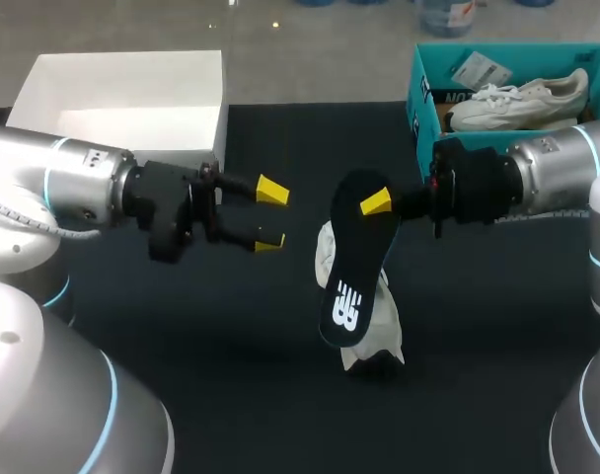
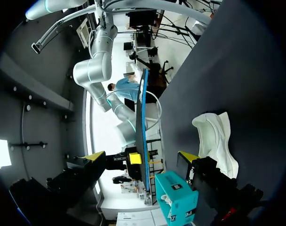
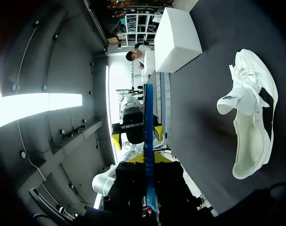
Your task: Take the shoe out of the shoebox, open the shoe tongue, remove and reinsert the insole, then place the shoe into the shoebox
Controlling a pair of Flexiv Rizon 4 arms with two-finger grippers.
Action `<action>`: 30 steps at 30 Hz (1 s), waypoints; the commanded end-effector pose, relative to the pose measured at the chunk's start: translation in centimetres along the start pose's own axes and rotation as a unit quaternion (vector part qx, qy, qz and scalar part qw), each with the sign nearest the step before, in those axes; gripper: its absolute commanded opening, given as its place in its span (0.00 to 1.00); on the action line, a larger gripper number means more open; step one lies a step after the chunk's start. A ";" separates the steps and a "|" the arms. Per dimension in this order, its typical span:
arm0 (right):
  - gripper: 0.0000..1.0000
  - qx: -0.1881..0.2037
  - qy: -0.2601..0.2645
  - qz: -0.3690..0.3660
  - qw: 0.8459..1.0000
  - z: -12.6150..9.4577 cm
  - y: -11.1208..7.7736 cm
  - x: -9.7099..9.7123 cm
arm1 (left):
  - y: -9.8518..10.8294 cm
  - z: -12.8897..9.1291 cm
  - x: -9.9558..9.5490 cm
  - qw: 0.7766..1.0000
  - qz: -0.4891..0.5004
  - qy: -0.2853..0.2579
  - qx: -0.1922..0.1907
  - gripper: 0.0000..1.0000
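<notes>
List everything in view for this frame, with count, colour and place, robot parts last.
insole: 1, black with white logo, held above the table in the right hand
shoe on the table: 1, white, near the middle, under the insole
shoebox: 1, teal, far right corner
shoe in the shoebox: 1, white
white box: 1, white, far left corner
table: 1, black top
left hand: 1, yellow tips, open and empty, left of the insole
right hand: 1, yellow tips, shut on the insole
</notes>
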State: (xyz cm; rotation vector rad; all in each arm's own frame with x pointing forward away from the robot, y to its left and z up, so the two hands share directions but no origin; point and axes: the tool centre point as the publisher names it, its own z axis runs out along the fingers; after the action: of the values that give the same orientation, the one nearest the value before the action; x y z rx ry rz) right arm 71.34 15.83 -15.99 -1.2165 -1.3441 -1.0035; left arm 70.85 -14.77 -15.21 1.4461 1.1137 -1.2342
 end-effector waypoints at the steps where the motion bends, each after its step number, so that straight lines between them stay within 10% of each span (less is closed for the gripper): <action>1: 0.00 -0.001 -0.002 0.001 1.000 0.0 -0.1 0.0 | -0.2 1.7 -0.2 1.000 0.005 -0.001 0.001 1.00; 28: 0.00 -0.001 -0.002 0.001 1.000 0.0 -0.1 0.0 | -0.4 7.0 0.0 1.000 0.006 -0.016 0.010 1.00; 30: 0.00 -0.001 -0.002 0.001 1.000 0.0 -0.1 0.0 | -0.4 7.2 0.0 1.000 0.005 -0.016 0.010 0.89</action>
State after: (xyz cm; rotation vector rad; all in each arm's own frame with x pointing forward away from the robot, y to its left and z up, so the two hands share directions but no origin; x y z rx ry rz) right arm 71.35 15.84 -15.99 -1.2166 -1.3440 -1.0035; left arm 69.13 -21.18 -15.71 1.4449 1.0761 -1.2614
